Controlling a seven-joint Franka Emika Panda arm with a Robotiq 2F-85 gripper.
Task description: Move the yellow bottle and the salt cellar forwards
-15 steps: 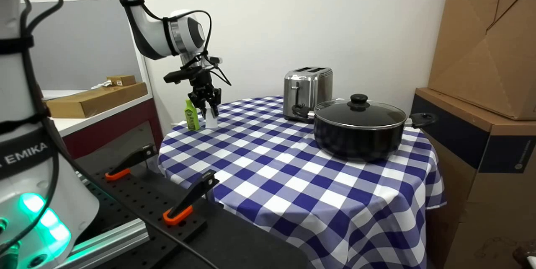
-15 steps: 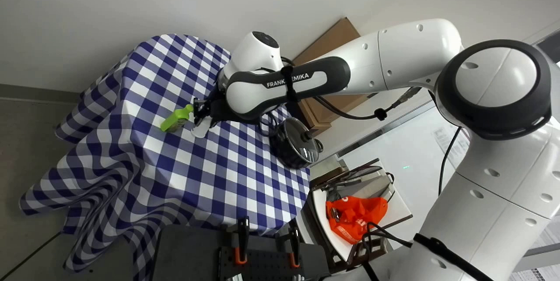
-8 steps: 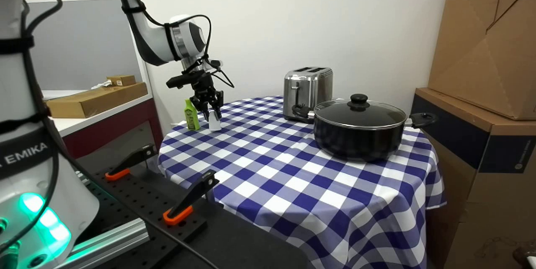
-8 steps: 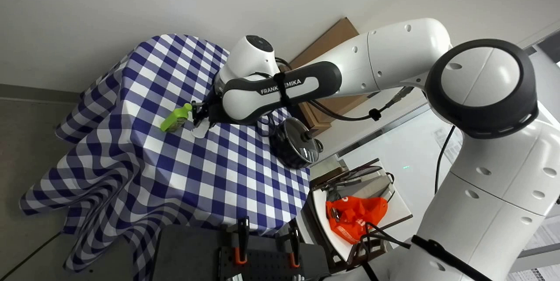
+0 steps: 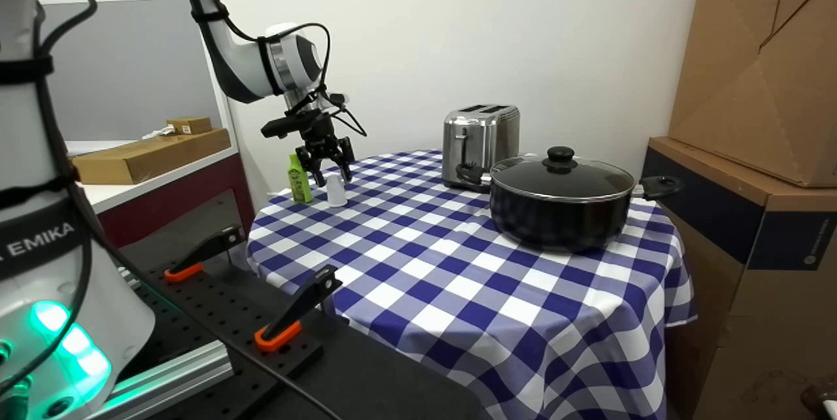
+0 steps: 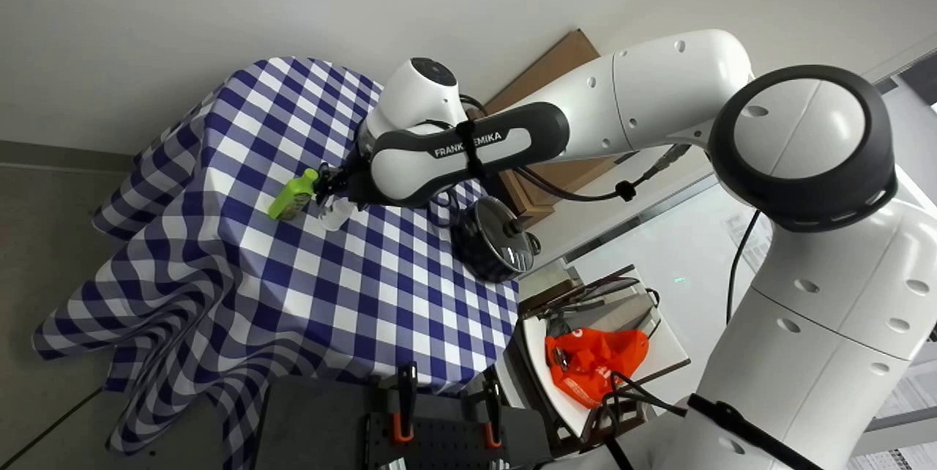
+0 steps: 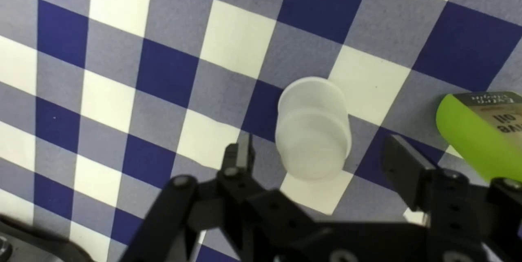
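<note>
The salt cellar, a small whitish rounded container, stands upright on the checked cloth in both exterior views (image 5: 336, 193) (image 6: 335, 215). In the wrist view the salt cellar (image 7: 313, 131) sits between the spread fingers, with cloth visible on both sides of it. My gripper (image 5: 333, 178) is open just above and around it; it also shows in the wrist view (image 7: 318, 143). The slim yellow-green bottle (image 5: 300, 182) stands upright beside the salt cellar, close to one finger. It shows in an exterior view (image 6: 294, 197) and partly in the wrist view (image 7: 477, 135).
A shiny metal toaster (image 5: 480, 145) stands farther along the table. A black lidded pot (image 5: 560, 214) stands near it, also in an exterior view (image 6: 489, 243). The blue-white checked tablecloth (image 5: 418, 268) covers the table. Cardboard boxes (image 5: 739, 210) stand beyond its edge.
The gripper shifted slightly right and down in an exterior view, with the salt cellar moving along between its fingers. The fingers have since opened, letting go of it. The bottle stays put.
</note>
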